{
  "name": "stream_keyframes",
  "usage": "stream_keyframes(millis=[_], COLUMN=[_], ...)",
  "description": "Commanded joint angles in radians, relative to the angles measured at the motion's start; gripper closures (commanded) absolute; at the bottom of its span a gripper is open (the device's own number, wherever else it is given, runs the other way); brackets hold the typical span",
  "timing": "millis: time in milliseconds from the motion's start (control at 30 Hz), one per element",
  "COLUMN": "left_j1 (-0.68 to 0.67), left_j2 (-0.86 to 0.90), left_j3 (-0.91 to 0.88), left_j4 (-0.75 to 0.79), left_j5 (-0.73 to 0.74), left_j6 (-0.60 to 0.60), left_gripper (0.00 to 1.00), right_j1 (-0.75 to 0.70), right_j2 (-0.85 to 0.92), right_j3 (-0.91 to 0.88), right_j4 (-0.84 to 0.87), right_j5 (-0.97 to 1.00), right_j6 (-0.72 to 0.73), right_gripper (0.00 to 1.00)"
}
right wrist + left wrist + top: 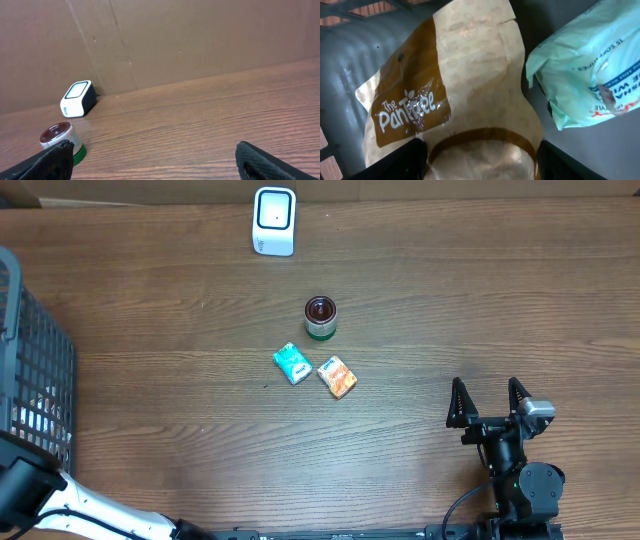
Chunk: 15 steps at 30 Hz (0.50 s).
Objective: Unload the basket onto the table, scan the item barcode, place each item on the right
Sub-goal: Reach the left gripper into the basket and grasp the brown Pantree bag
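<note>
Because the dark mesh basket [30, 360] at the frame's left edge holds the stock, the left gripper [482, 159] reaches inside it. Its black fingers [412, 160] sit astride a tan and brown paper pouch [470, 75], likely the item to scan; whether they press it, I cannot tell. A pale green wipes pack [580, 75] lies beside the pouch. Top centre, the white box scanner [274, 220] tilts its window upward, ready for a barcode. Lower right, the right gripper [485, 387] rests with jaws wide apart, seemingly in reserve.
</note>
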Motion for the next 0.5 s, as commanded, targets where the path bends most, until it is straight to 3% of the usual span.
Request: stream_keyframes(millis=[0, 300, 333, 467], left_j1=[-0.006, -0.007, -0.007, -0.007], left_j2=[0.040, 0.040, 0.040, 0.040], left_j3=[-0.013, -0.057, -0.065, -0.071], left_j4=[0.000, 0.023, 0.025, 0.021], left_j5=[0.006, 0.009, 0.009, 0.009], left_j6=[0.005, 0.005, 0.009, 0.051], left_gripper=[0.31, 0.37, 0.42, 0.96], right_j1=[-0.003, -0.003, -0.003, -0.003], right_j2=[-0.008, -0.008, -0.008, -0.008], right_j3=[-0.011, -0.011, -0.011, -0.011], right_j4=[0.005, 0.005, 0.005, 0.005], right_j5=[-0.002, -0.002, -0.002, -0.002], right_j6=[0.000, 0.000, 0.000, 0.000], right_gripper=[0.00, 0.00, 0.00, 0.00])
